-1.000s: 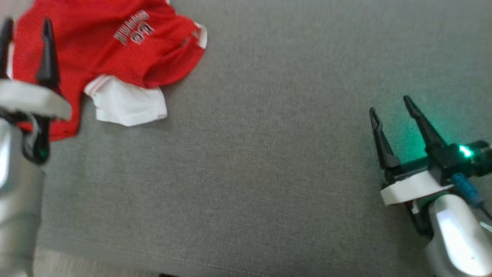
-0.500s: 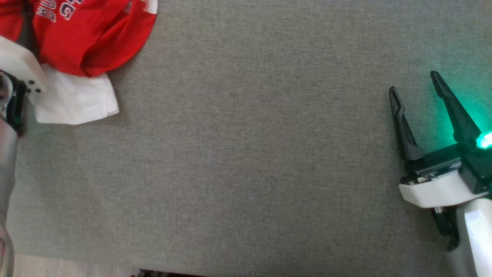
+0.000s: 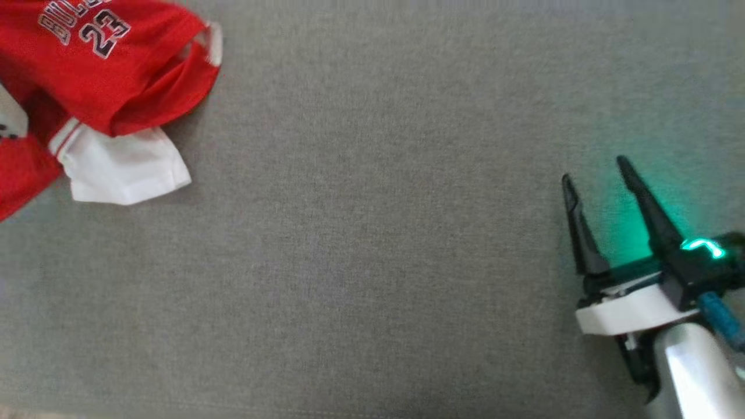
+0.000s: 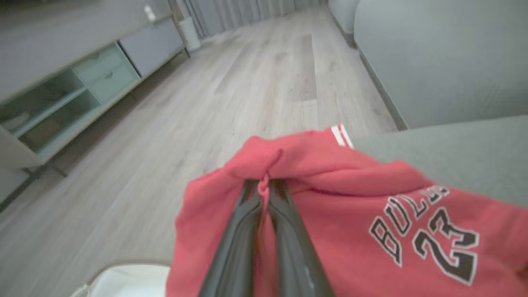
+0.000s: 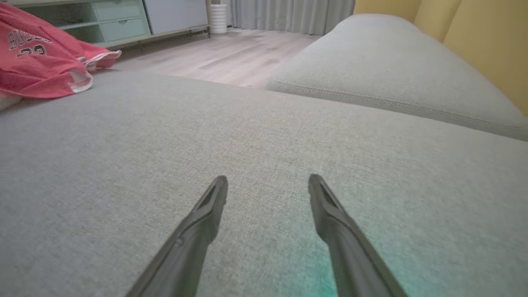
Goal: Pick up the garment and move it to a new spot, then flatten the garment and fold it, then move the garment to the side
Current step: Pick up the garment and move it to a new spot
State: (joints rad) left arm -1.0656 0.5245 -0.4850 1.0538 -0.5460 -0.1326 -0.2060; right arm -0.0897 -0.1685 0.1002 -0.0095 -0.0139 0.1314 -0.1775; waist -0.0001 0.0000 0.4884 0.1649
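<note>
Pinching a raised fold of the red garment (image 4: 350,231), the left end effector (image 4: 264,183) has its two fingers drawn narrow, with the cloth bunched between the tips. The garment (image 3: 116,75) lies crumpled at the far left of the grey sofa seat (image 3: 372,233), its "23" lettering face up and a white sleeve (image 3: 122,171) spilling out on its near side.

The right end effector (image 3: 595,171) is at the near right, well apart from the garment. Its fingers are spread wide and hold nothing, and a green glow falls on the upholstery beside them. From its wrist view the garment (image 5: 37,70) sits far off to the left.

Beyond the sofa, on the wooden floor (image 4: 268,74), a low cabinet (image 4: 82,82) has open shelves whose contents are too blurred to tell. A white cylindrical bin (image 5: 218,18) stands near it, its inside hidden.
</note>
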